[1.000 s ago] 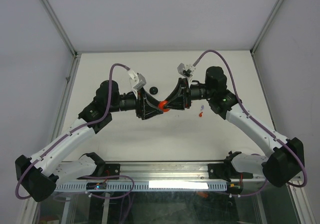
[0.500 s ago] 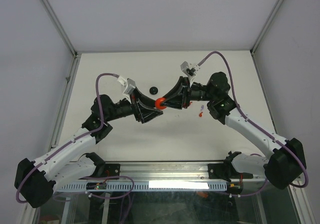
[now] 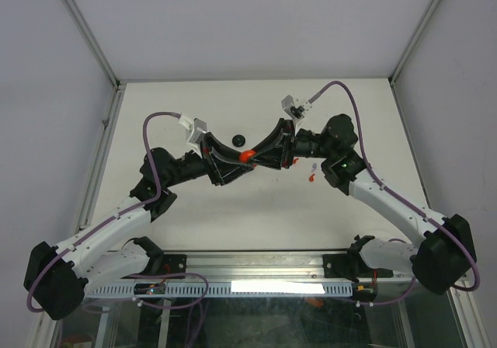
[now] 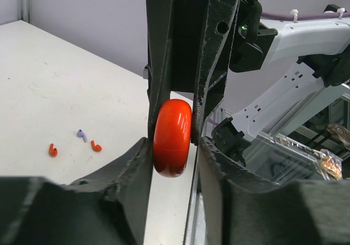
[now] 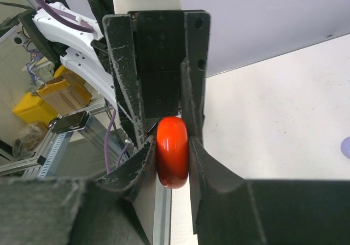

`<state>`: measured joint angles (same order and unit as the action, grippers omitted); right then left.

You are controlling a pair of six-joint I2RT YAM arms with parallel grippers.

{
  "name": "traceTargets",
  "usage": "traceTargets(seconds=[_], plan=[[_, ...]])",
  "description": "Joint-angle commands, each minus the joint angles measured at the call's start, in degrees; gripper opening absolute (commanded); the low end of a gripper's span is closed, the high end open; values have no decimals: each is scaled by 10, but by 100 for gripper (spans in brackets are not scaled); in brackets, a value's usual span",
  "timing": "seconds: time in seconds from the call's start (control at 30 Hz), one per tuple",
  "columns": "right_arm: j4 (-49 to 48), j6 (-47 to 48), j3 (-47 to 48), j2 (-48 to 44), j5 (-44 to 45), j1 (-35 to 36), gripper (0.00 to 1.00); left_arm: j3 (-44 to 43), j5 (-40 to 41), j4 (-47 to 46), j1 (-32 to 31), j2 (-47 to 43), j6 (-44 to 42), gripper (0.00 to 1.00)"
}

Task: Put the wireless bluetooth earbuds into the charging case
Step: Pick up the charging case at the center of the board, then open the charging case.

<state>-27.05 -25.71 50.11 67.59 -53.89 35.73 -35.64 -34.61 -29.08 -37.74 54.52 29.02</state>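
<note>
Currently the right gripper (image 5: 172,146) is clamping the red charging case (image 4: 172,137) edge-on above mid-bench. The left gripper (image 4: 174,144) is flanking it, but its grip is unclear. To open it, I am advising gentle prying at the seam while holding steady. The earbuds (image 4: 81,135) are lying loose toward the bench's right edge, and a black disc (image 3: 239,140) is sitting nearer the far edge.

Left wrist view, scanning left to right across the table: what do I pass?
red earbud → lilac earbud → second red earbud → red charging case
</note>
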Motion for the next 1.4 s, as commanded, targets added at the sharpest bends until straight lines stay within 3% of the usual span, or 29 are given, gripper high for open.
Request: traceTargets(seconds=[0.0, 0.27, 0.43, 0.6, 0.97, 1.07, 1.17, 1.2, 1.37], plan=[[-41, -8, 2, -18, 13, 6, 0, 5, -2, -39, 3, 1, -1, 43], [-43, -6, -2, -24, 20, 6, 0, 5, -5, -34, 3, 8, -3, 45], [-43, -4, -5, -29, 27, 6, 0, 6, 0, -29, 3, 5, -6, 42], [-43, -4, -3, -24, 12, 7, 0, 2, 2, -30, 3, 0, -6, 31], [-35, 21, -4, -17, -1, 19, 0, -3, -15, -64, 3, -3, 20, 30], [-23, 33, -1, -14, -3, 24, 0, -2, -15, -65, 3, -4, 19, 23], [2, 49, 5, -14, -4, 24, 0, 1, -14, -62, 3, -10, 6, 7], [10, 53, 8, -15, -4, 25, 1, 2, -14, -56, 4, -12, -4, 1], [37, 66, 20, -23, 2, 24, 23, 10, -24, -13, 3, -31, -82, 0]])
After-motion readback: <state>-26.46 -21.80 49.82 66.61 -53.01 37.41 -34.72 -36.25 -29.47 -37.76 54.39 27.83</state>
